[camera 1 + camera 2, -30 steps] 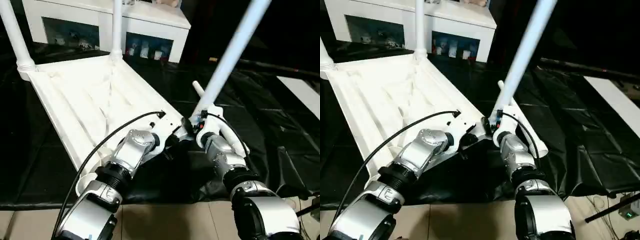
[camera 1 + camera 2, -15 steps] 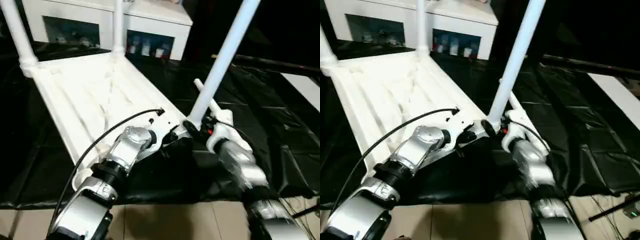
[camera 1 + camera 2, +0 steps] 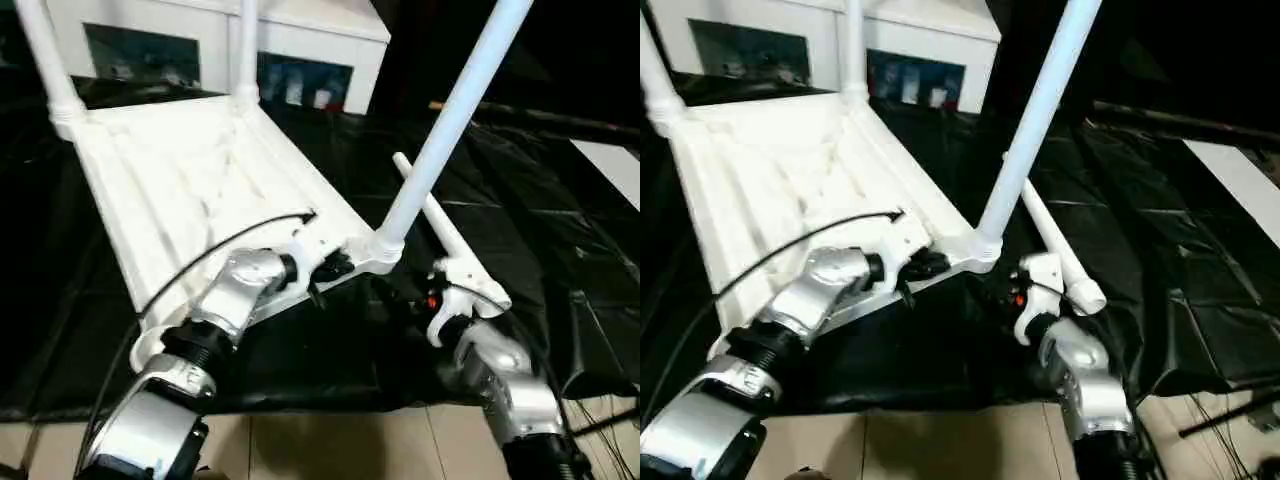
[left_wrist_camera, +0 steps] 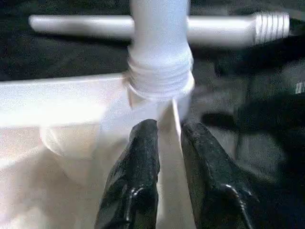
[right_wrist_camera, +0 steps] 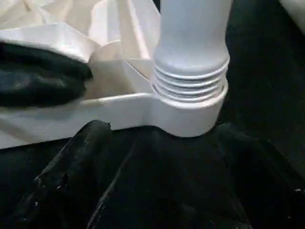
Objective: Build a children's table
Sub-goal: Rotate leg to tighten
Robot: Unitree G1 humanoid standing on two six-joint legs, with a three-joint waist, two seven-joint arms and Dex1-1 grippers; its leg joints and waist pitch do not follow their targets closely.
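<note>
Left pincer (image 4: pixel 164 157) grips a rib of the upturned tabletop (image 3: pixel 190 180), just behind the socketed leg (image 3: pixel 440 130). Right pincer (image 3: pixel 405 295) sits just beside that socket; it is open and empty.

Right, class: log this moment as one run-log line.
stage: third leg upright in corner socket | left end effector: shut on tabletop rib | right end effector: open, off leg | pending: fourth leg on sheet
</note>
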